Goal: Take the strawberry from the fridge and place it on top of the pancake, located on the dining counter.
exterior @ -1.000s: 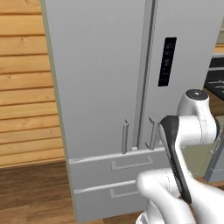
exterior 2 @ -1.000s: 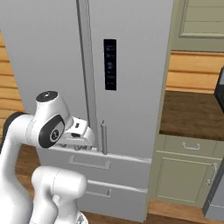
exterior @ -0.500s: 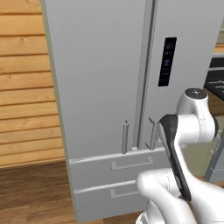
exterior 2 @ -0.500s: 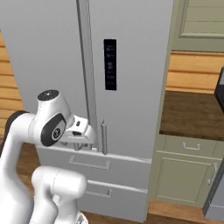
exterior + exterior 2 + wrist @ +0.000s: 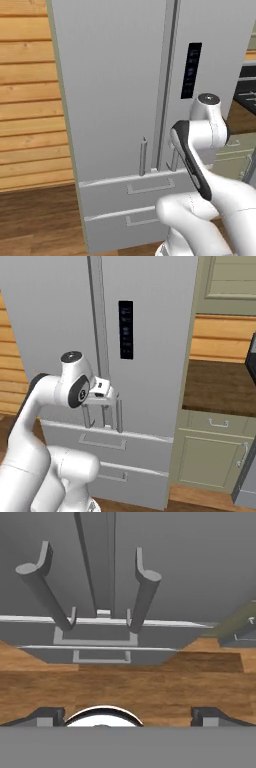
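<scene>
Wood-panelled wall, light-grey fridge (image 5: pixel 115 100) shut, two bar handles (image 5: pixel 145 594)

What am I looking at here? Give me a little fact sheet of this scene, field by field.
Place: simulated kitchen with a wood-plank wall
Fridge: tall, light grey, both doors shut
Door handles: two vertical bars by the centre seam
Lower drawers: two, both shut
Pincer: open, holding nothing, short of the handles
Cabinet: olive green, right of the fridge, under a brown counter
</scene>
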